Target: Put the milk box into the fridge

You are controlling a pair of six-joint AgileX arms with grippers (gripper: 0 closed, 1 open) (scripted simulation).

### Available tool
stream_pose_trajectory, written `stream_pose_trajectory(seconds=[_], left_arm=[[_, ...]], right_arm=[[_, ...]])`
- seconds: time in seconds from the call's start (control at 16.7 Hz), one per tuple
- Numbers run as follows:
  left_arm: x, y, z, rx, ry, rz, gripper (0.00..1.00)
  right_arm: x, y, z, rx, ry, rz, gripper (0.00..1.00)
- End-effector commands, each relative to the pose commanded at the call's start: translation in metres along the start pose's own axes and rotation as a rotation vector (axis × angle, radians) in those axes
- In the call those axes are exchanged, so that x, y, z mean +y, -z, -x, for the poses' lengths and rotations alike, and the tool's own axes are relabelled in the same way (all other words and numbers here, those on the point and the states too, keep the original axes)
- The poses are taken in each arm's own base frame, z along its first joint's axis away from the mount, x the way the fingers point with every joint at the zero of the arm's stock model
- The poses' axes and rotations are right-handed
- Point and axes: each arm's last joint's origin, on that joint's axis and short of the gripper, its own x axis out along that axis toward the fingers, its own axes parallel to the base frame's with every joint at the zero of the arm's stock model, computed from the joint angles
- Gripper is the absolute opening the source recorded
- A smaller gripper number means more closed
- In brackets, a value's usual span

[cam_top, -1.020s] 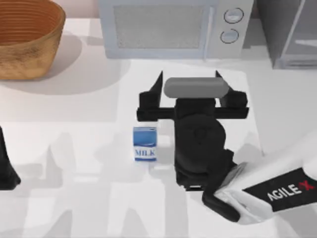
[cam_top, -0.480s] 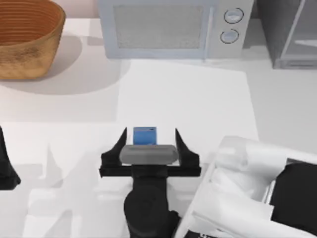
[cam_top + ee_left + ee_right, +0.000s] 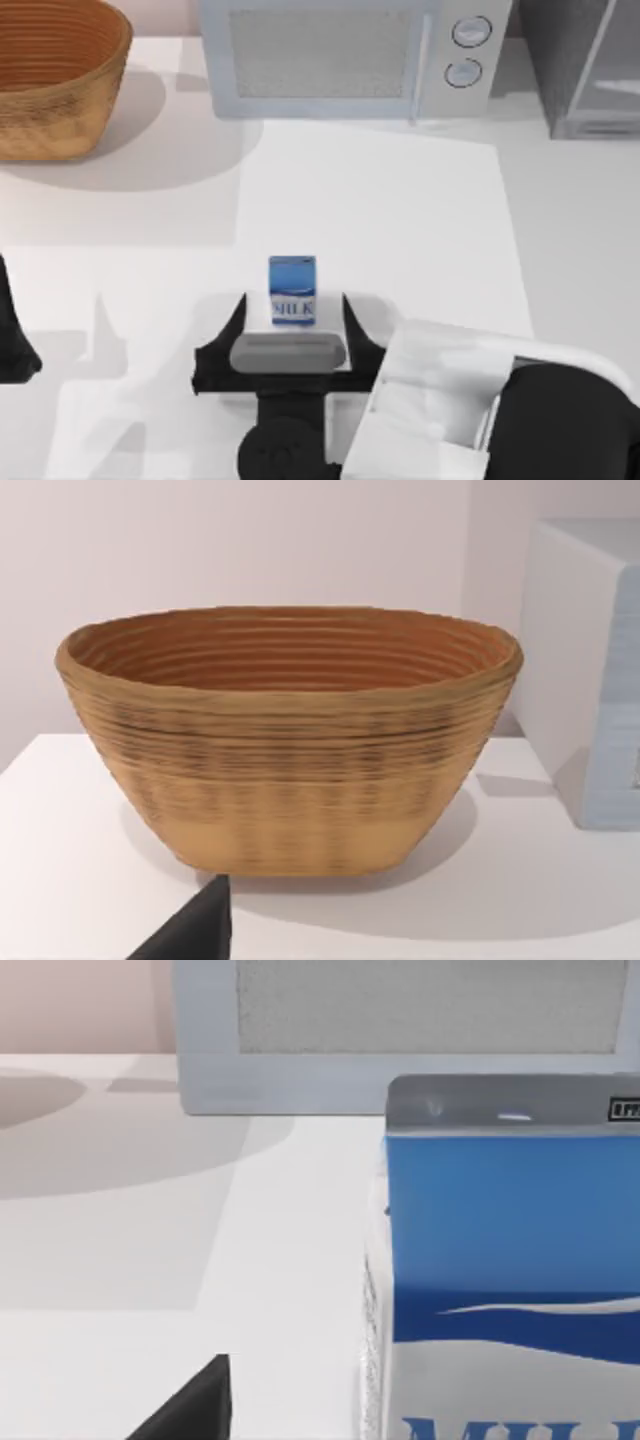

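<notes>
— On the tabletop (image 3: pixel 400 200), near the middle toward the front, the milk box (image 3: pixel 292 290) stands untouched. So how far along is this?

— Barely begun, I'd judge. The right claw (image 3: pixel 292 330) sits just in front of the carton, fingers spread wide with one tip at either side of it, holding nothing. Gripping, carrying and placing are all left; the fridge (image 3: pixel 590 65) is well apart, at the far right corner past the microwave (image 3: pixel 350 55).

— And the carton's pose?

— Upright, long axis vertical, the "MILK" face turned toward the front edge and the claw.

— The left arm?

— Parked at the left edge, facing the basket (image 3: pixel 290 740).
</notes>
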Motion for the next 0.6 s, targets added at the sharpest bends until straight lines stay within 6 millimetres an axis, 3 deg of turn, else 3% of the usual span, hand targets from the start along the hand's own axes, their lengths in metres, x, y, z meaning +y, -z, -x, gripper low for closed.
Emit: stream_pose_trajectory(seconds=[0.24, 0.6], left_arm=[[0.000, 0.000, 0.000, 0.000, 0.000, 0.000, 1.00], [0.000, 0.000, 0.000, 0.000, 0.000, 0.000, 1.00]], right_arm=[[-0.001, 0.000, -0.003, 0.001, 0.002, 0.002, 1.00], [0.000, 0.000, -0.048, 0.000, 0.000, 0.000, 1.00]])
